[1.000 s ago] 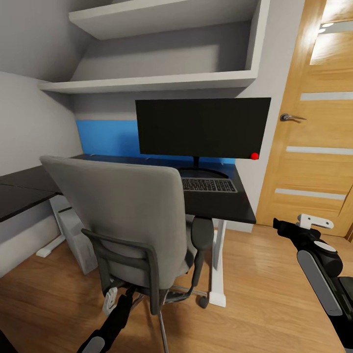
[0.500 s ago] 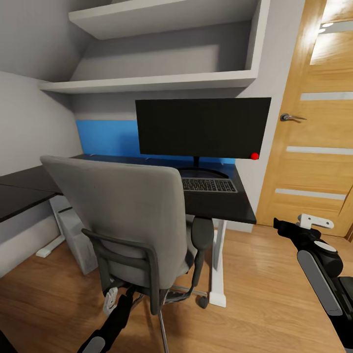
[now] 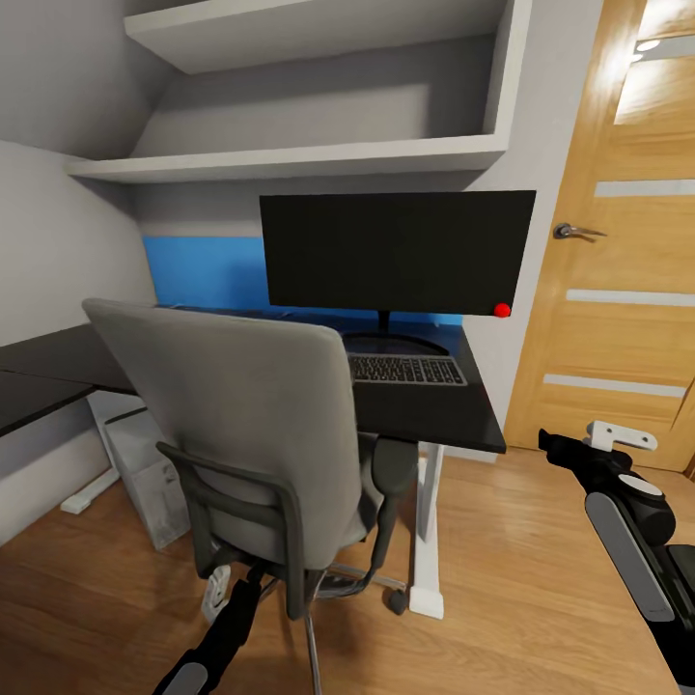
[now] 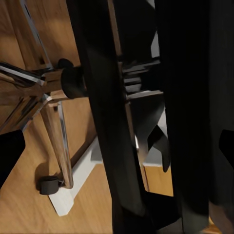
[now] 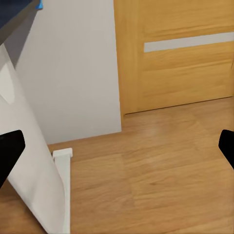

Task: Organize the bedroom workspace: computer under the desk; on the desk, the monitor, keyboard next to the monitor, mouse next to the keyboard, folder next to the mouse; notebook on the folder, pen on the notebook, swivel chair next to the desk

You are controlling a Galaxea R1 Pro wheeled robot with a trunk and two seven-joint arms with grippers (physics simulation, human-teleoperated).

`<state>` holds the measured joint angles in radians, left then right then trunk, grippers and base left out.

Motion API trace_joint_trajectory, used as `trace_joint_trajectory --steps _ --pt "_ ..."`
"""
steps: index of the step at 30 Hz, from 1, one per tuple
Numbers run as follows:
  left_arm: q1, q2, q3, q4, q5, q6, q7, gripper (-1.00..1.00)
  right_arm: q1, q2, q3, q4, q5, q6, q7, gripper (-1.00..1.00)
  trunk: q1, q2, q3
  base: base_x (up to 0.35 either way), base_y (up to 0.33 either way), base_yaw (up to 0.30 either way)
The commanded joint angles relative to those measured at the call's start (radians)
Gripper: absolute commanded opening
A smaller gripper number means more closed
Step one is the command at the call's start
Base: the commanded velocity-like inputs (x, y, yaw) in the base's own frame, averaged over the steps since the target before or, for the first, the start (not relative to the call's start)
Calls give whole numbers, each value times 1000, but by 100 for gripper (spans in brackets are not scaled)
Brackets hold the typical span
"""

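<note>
Workspace viewed from behind the grey swivel chair (image 3: pixel 241 425).
The black monitor (image 3: pixel 396 251) and grey keyboard (image 3: pixel 405 370) are found on the dark counter (image 3: pixel 454 415); the grey computer tower (image 3: pixel 145 473) is seen underneath. The left gripper (image 3: pixel 217 591) and right gripper (image 3: pixel 618 436) are spread wide, empty.

one monitor (image 3: pixel 396 249), one keyboard (image 3: pixel 405 369) and one swivel chair (image 3: pixel 241 415) at one desk (image 3: pixel 444 415). one computer (image 3: pixel 145 473) below. two shelves (image 3: pixel 290 159), one door (image 3: pixel 618 241).
</note>
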<state>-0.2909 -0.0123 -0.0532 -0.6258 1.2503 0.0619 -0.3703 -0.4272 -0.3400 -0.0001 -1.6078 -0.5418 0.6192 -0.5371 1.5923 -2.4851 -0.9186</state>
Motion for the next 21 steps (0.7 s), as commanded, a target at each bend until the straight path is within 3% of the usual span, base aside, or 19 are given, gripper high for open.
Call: trace_joint_trajectory --steps 1,13,21 --pt "-1 0 -1 0 11 6 -4 100 -1 -1 1 -1 -10 2 -9 100 0 0 -1 9 -4 0" --pt "-1 3 -1 0 11 4 -4 100 -1 -1 3 -1 -10 2 -9 100 0 0 -1 6 -1 0" --pt "-1 4 -1 0 11 4 -4 100 -1 -1 5 -1 -10 2 -9 100 0 0 -1 160 0 0"
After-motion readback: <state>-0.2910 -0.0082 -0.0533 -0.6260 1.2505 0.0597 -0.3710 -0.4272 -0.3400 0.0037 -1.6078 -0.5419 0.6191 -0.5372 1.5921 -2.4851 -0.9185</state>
